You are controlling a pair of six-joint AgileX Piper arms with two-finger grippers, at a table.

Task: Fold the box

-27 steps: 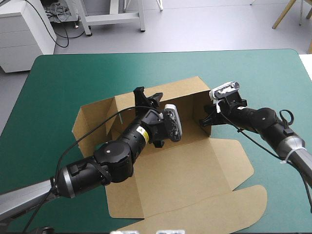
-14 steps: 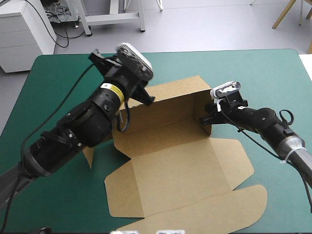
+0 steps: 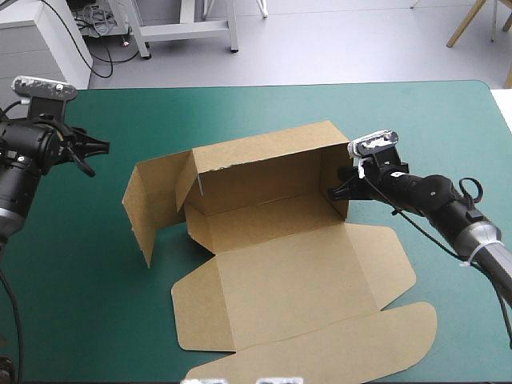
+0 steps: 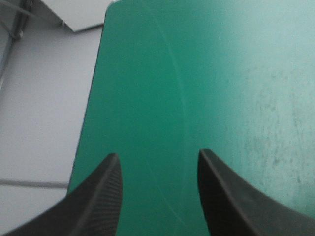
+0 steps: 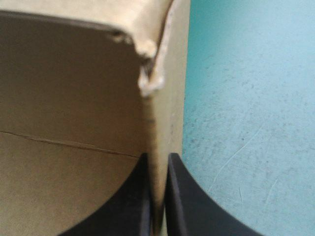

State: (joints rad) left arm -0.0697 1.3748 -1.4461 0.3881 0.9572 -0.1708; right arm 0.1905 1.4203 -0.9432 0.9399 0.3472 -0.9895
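Right end effector (image 5: pixel 158 164) clamps box (image 3: pixel 280 264) wall; left end effector (image 4: pixel 158 156) parted above cover (image 3: pixel 240 112).

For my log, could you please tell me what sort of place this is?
Probably a robotics test bench: a teal-green covered table, a half-folded brown cardboard box, black-fingered right gripper shut on its wall.
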